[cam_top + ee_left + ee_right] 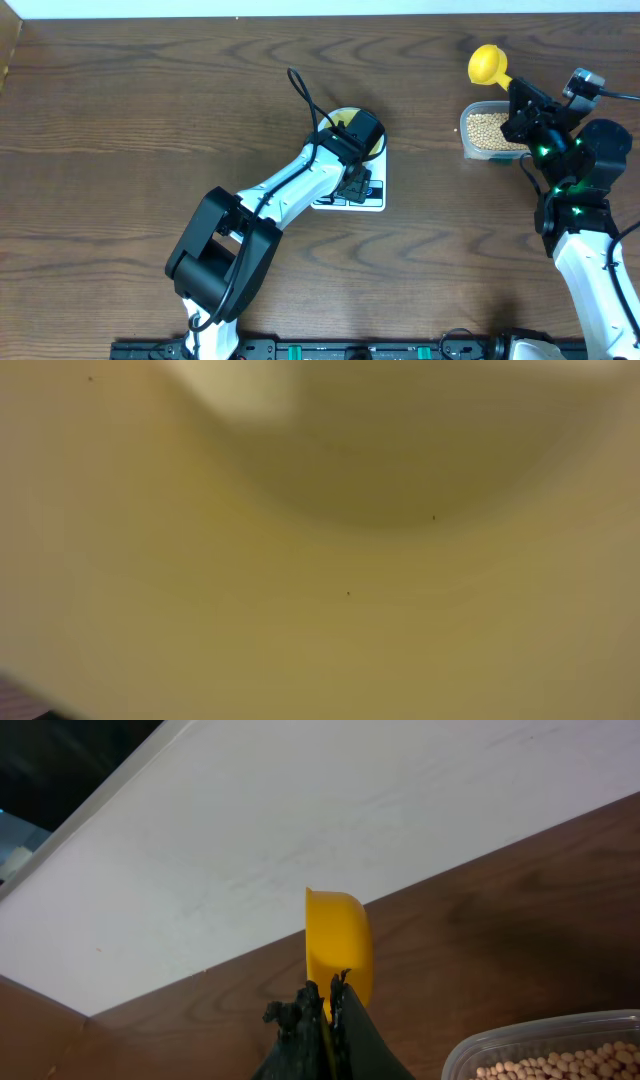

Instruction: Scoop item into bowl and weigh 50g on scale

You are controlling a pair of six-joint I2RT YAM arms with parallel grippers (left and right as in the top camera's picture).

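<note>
The pale-yellow bowl (pixel 338 117) sits on the white scale (pixel 372 200). My left gripper (pixel 356 133) hangs right over it and hides most of it. The left wrist view is filled by the blurred bowl (pixel 320 610), and my fingers do not show there. The beans (pixel 490 128) lie in a clear tub (pixel 466 135) at the right; they also show in the right wrist view as beans (pixel 560 1065) in the tub (pixel 520 1038). My right gripper (pixel 515 95) (pixel 328 995) is shut on the handle of a yellow scoop (pixel 486 64) (pixel 338 935), held just behind the tub; its cup looks empty from overhead.
The scale's display edge faces the table's front, partly under the left arm. A white wall (pixel 300 810) runs along the table's far edge, close behind the scoop. Bare wood tabletop (pixel 150 120) spreads to the left of the scale.
</note>
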